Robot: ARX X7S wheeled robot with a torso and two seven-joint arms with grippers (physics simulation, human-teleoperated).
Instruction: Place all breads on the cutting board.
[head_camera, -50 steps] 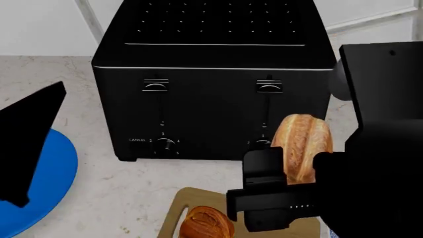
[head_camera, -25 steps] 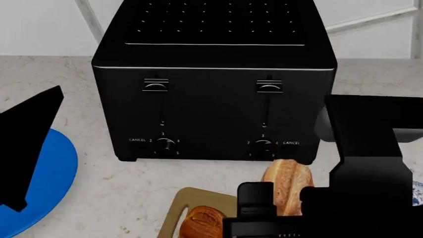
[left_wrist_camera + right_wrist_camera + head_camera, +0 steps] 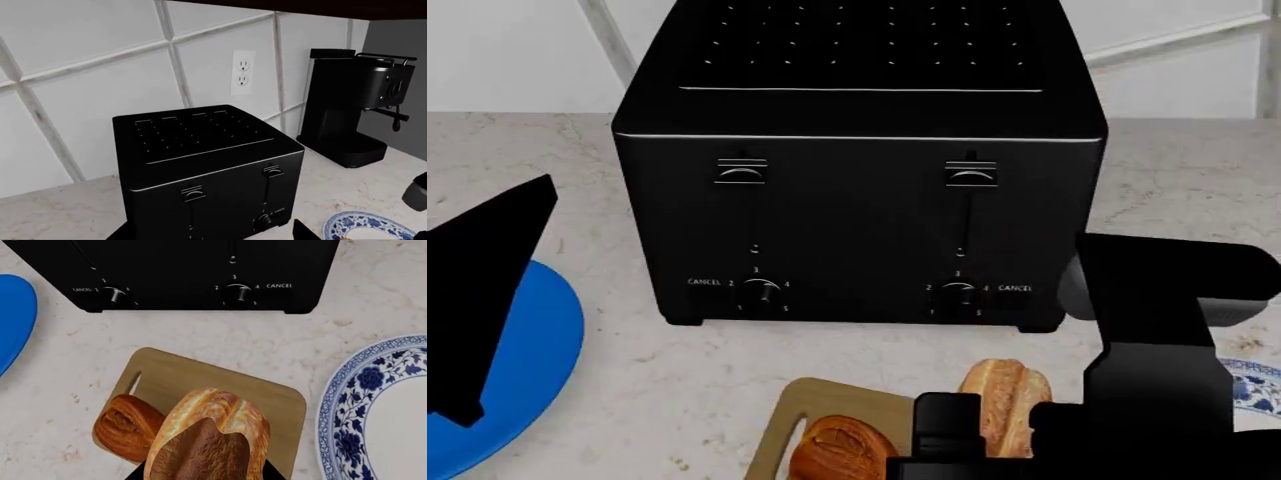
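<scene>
Breads are what you are moving, and your left wrist view shows none of them: you see the black toaster (image 3: 207, 170) against the tiled wall, a coffee machine (image 3: 357, 117) beside it, and an edge of the patterned plate (image 3: 363, 227) in front of the toaster; the left gripper's fingertips show at the bottom edge of that picture, wide apart, so it is open. In your head view, the cutting board (image 3: 794, 400) lies just in front of the toaster, one bread (image 3: 843, 450) already resting on it, and the second bread (image 3: 1004, 405) stands upright in your right gripper (image 3: 994, 440), fingers pinched on either side of it. The left arm (image 3: 487, 300) hangs off toward the blue plate (image 3: 541, 350), well away from the board, so the right arm is the nearer one. In your right wrist view, the held bread (image 3: 210, 440) sits directly over the board, next to the resting bread (image 3: 127, 427), its long axis running from the fingers out toward the toaster. Judging from this, your coming move is straight down onto bare wood on the patterned plate's side of the resting chunk, then spreading the fingers.
</scene>
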